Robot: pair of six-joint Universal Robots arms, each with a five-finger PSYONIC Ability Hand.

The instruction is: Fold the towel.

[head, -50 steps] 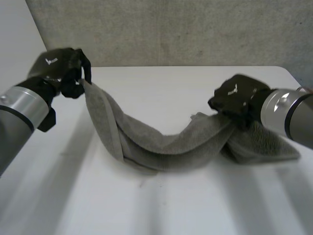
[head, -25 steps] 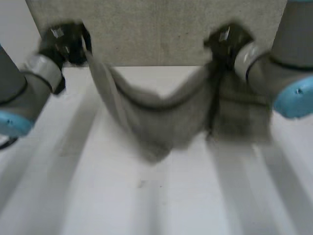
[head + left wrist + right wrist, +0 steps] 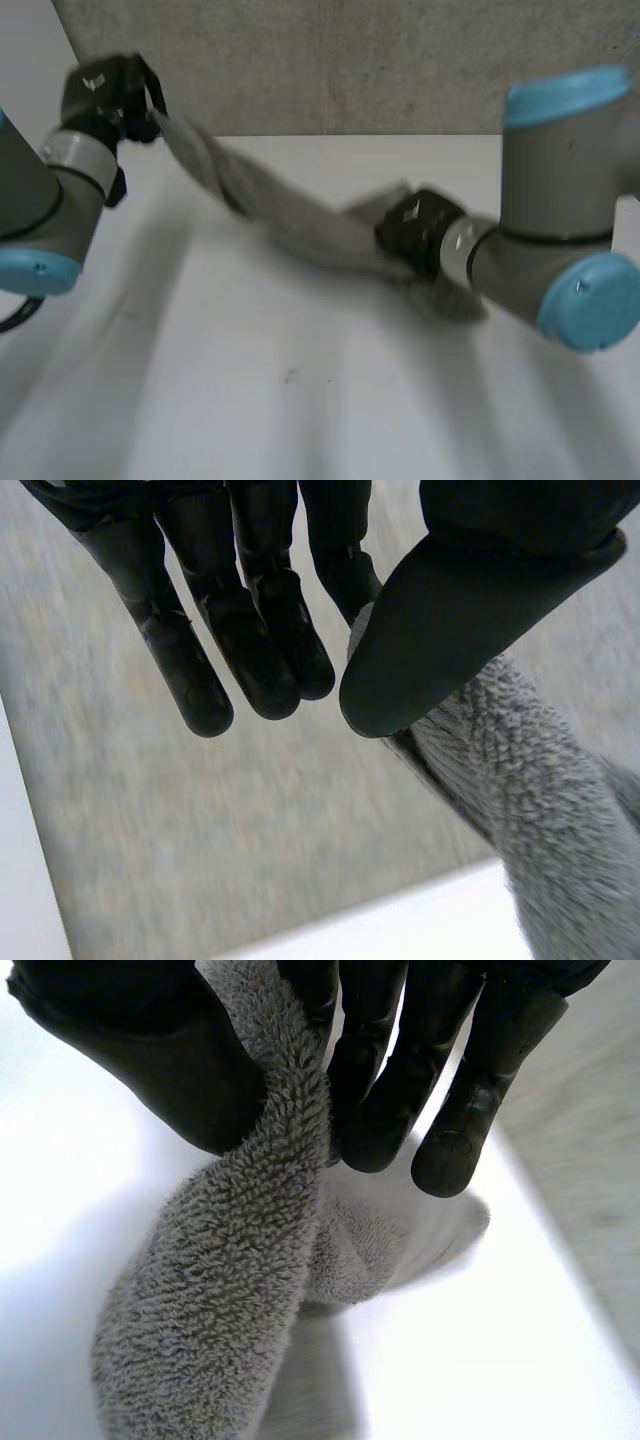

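Observation:
A grey towel [image 3: 270, 205] stretches in the air between my two hands, slanting down from the far left toward the table's middle. My left hand [image 3: 105, 90] is raised at the far left and pinches one end of the towel [image 3: 520, 770] between thumb and fingers. My right hand [image 3: 412, 228] is low over the table's middle and pinches the other end of the towel [image 3: 270, 1210] between thumb and fingers. Below that hand a bunched part of the towel hangs toward the white table [image 3: 500, 1360].
The white table [image 3: 300, 400] spreads out toward the front. A grey wall [image 3: 350, 60] stands behind its far edge. My right arm's elbow [image 3: 570, 250] reaches over the table's right side.
Both hands already held the towel off the table. Since then my right hand has swung down and in toward the table's middle with its end, while my left hand stays high at the far left.

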